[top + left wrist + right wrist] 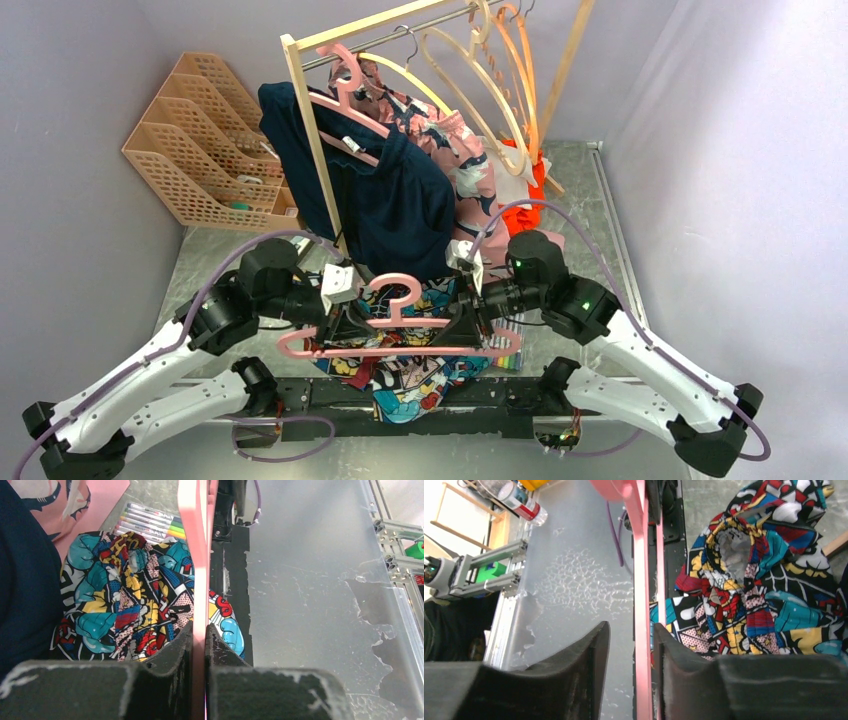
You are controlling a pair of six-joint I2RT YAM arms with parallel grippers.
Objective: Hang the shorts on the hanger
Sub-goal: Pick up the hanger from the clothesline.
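The left gripper (199,632) is clamped on the smooth, flat, pale-pink plastic bar of the hanger (192,540), while the dark, rough-faced jaws of the right gripper (630,630) stand apart around that same bar, one clear of it, and the crumpled comic-print shorts (125,600) lie bunched just beside and beneath both.

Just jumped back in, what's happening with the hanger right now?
Both arms are at the pink hanger, above the shorts crumpled on the table. The left gripper is clamped on the bar on one side of the hook; the right gripper has its jaws apart around the bar on the other side. The shorts are not on the hanger yet.
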